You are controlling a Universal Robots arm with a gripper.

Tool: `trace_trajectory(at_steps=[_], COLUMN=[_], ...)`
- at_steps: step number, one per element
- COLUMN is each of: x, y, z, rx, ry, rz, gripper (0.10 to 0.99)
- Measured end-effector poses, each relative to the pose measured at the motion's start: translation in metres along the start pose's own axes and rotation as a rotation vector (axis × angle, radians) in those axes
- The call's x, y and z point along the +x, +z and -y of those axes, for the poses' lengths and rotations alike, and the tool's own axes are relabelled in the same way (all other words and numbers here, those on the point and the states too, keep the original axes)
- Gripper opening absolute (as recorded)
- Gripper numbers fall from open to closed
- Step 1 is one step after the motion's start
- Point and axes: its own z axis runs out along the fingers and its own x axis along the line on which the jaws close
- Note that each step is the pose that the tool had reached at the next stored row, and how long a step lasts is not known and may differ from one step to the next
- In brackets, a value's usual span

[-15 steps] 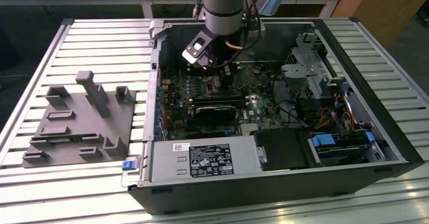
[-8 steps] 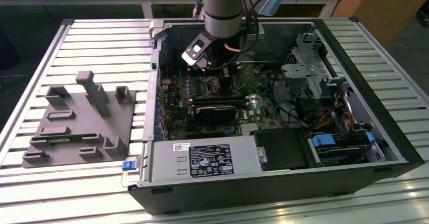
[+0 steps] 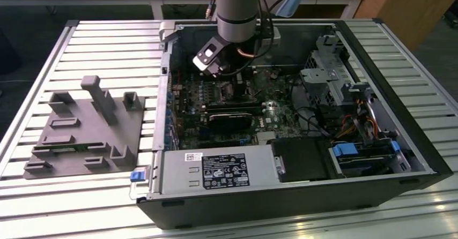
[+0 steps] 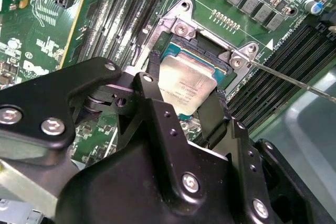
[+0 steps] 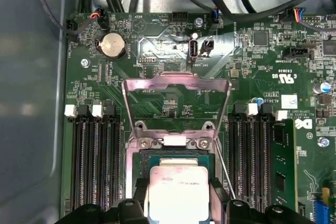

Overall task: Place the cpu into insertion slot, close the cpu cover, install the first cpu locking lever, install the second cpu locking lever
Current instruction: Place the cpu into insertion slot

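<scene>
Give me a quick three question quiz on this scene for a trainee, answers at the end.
1. True or false: the cover is closed over the slot.
2. What sits between the fingers of the gripper? A) a memory stick B) the cpu C) a cable
3. Fill in: in the exterior view, the grey fixture lies outside the case, on that view's ____.
Key: 1 false, it stands open; 2 B; 3 left.
</scene>
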Motion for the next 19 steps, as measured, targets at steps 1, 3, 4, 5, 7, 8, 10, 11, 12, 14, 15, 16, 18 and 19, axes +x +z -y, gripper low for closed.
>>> trace_trajectory(at_steps=[1, 3, 4, 5, 7, 8, 10, 11, 12, 14, 15, 16, 18, 19], x=[0.0005, 0.0020, 0.0026, 0.0033, 0.0045, 0.0048, 0.0052, 0.0051, 0.0051, 0.0051, 0.0052, 0.0052, 0.0052, 0.0052], y=[0.0006, 0.0017, 0.0022, 0.0027, 0.0037, 0.0041, 0.0051, 0.0053, 0.0055, 0.0059, 0.0060, 0.0060, 0.0061, 0.0061], z=[0.0002, 0.0005, 0.0006, 0.0006, 0.0007, 0.0008, 0.0008, 0.0009, 0.0009, 0.0009, 0.0009, 0.0009, 0.0009, 0.0009], rx=[0.000, 0.000, 0.000, 0.000, 0.000, 0.000, 0.000, 0.000, 0.000, 0.000, 0.000, 0.000, 0.000, 0.000], ry=[0.002, 0.004, 0.004, 0.004, 0.004, 0.004, 0.004, 0.004, 0.004, 0.004, 0.004, 0.004, 0.004, 0.004], rz=[0.0002, 0.0004, 0.0004, 0.0003, 0.0003, 0.0004, 0.0004, 0.0006, 0.0007, 0.0008, 0.0006, 0.0005, 0.0004, 0.0004], gripper=[0.541, 0.541, 0.541, 0.541, 0.541, 0.541, 0.541, 0.541, 0.541, 0.541, 0.541, 0.541, 0.541, 0.541])
